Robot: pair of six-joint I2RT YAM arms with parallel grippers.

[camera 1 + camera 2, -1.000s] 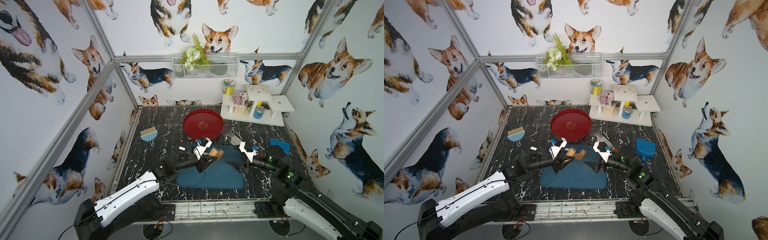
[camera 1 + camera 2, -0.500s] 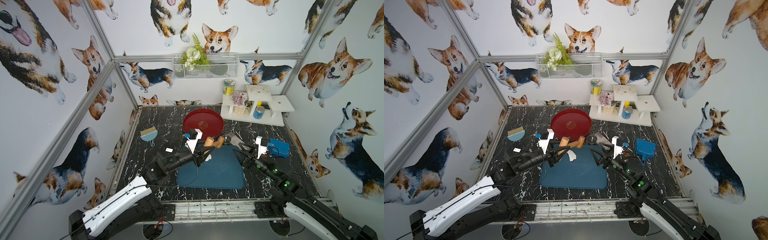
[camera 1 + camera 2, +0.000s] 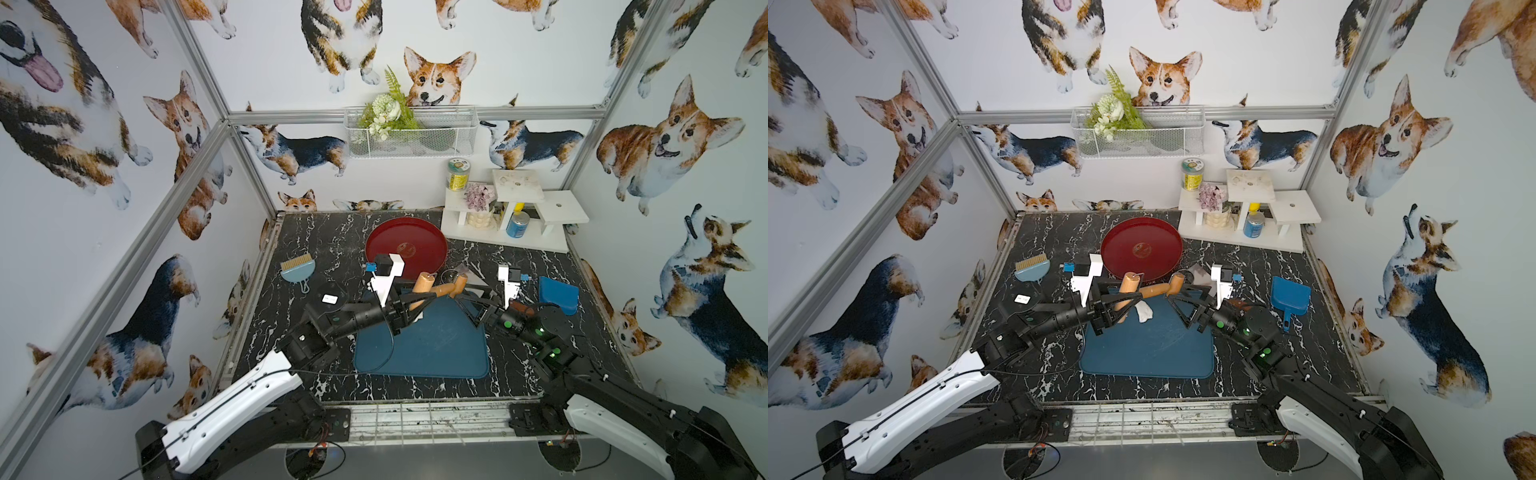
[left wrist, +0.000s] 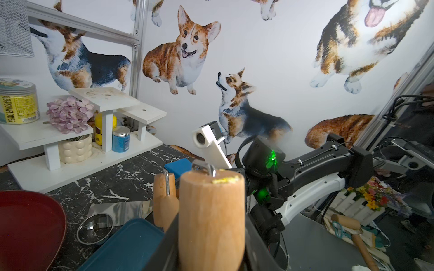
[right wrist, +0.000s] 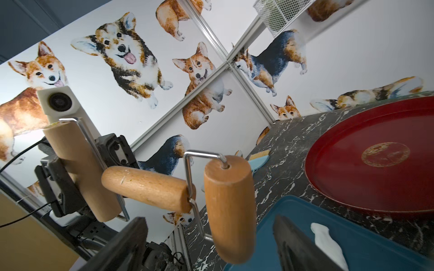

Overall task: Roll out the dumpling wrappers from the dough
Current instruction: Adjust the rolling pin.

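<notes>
Dough (image 3: 1144, 311): small soft white lump on blue tray (image 3: 1142, 357), near its far edge, close under rolling pin (image 3: 1152, 291); judged light, limp, sticky and easily torn, so better flattened under a roller than pinched. Rolling pin stiff, wooden, clamped at one roller by left gripper (image 3: 1123, 305) and held clear of tray; right gripper (image 5: 209, 220) spread wide around other roller, apparently not touching. Red plate (image 3: 1142, 249), metal ring (image 4: 95, 228) and flat metal blade just beyond tray, crowding its far side.
</notes>
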